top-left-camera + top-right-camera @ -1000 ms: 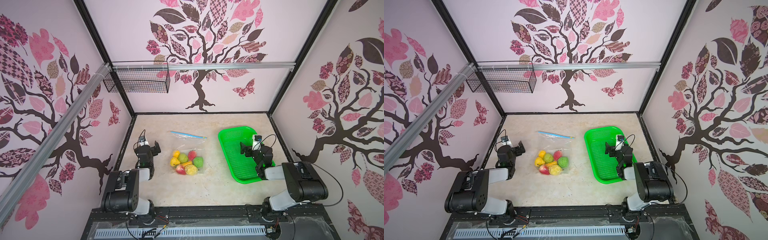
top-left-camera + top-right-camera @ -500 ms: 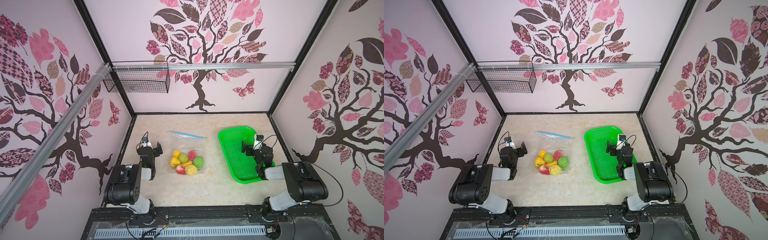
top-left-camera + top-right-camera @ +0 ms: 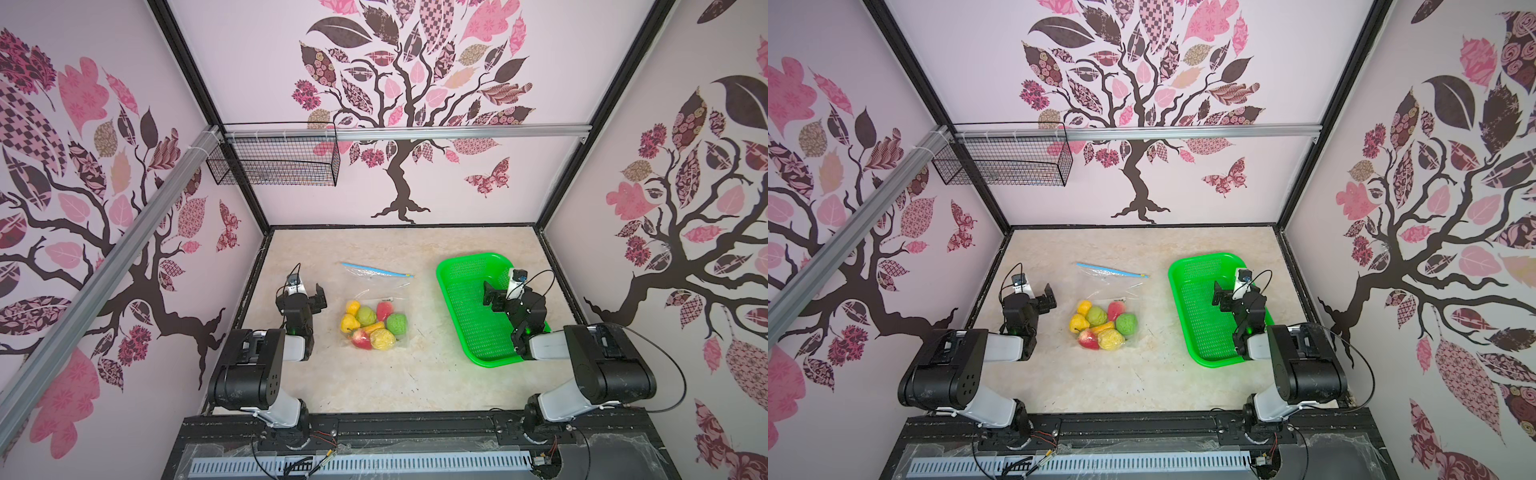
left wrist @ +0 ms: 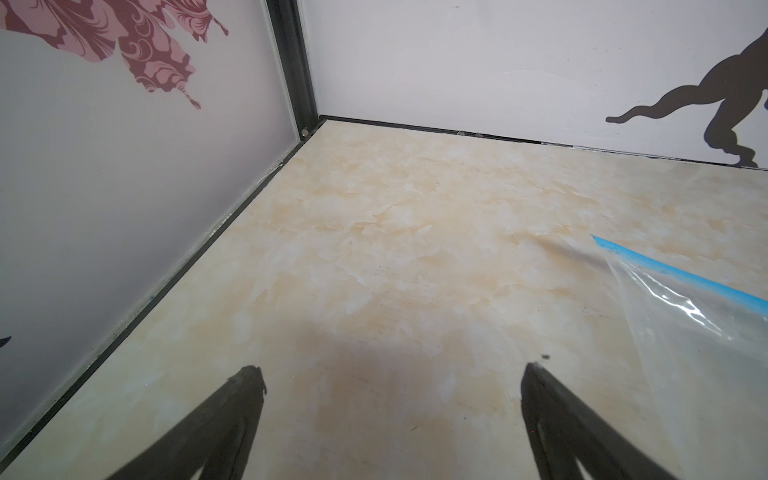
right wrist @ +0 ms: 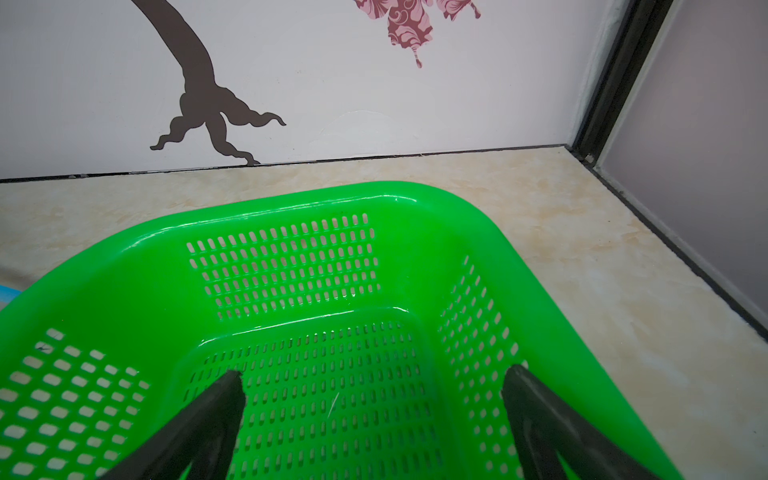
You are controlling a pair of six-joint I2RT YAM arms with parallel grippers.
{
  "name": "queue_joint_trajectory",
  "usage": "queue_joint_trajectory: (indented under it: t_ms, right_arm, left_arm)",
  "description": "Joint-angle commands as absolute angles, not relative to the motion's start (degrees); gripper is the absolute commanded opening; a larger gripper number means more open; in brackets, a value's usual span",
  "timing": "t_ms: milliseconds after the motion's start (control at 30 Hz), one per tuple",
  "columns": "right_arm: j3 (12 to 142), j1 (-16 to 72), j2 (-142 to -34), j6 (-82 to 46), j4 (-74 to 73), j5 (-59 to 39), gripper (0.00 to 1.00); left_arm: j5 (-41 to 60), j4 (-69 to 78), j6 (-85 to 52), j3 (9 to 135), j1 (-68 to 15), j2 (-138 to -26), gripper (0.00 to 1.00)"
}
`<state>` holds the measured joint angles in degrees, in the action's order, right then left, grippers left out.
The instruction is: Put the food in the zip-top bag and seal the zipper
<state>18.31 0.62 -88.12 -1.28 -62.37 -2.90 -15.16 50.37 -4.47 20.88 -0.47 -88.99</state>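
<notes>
Left claw (image 3: 315,296) and right claw (image 3: 493,297) gape empty, parked clear, likely because the food (image 3: 372,326) already sits inside the zip-top bag (image 3: 374,284).

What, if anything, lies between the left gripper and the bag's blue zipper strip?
Nothing visible. The left gripper, open, stands beside the bag, and only bare table lies between it and the zipper strip. The food sits at the bag's other end, out of the path.

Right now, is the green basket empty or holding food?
Empty where visible: the green basket shows only bare mesh; the food lies in the zip-top bag.
</notes>
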Motion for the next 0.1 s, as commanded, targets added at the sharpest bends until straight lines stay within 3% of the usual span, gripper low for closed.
queue_joint_trajectory:
  t_ms: [0, 67]
  right_arm:
    - [17.9, 0.4, -88.7, -1.5, -63.3, -2.2, 1.0]
    - [17.8, 0.4, -88.7, -1.5, -63.4, -2.3, 1.0]
  left_arm:
    - [-15.7, 50.6, -3.9, 21.4, -0.6, -89.2, 0.99]
    - [-15.7, 50.5, -3.9, 21.5, -0.6, -89.2, 0.98]
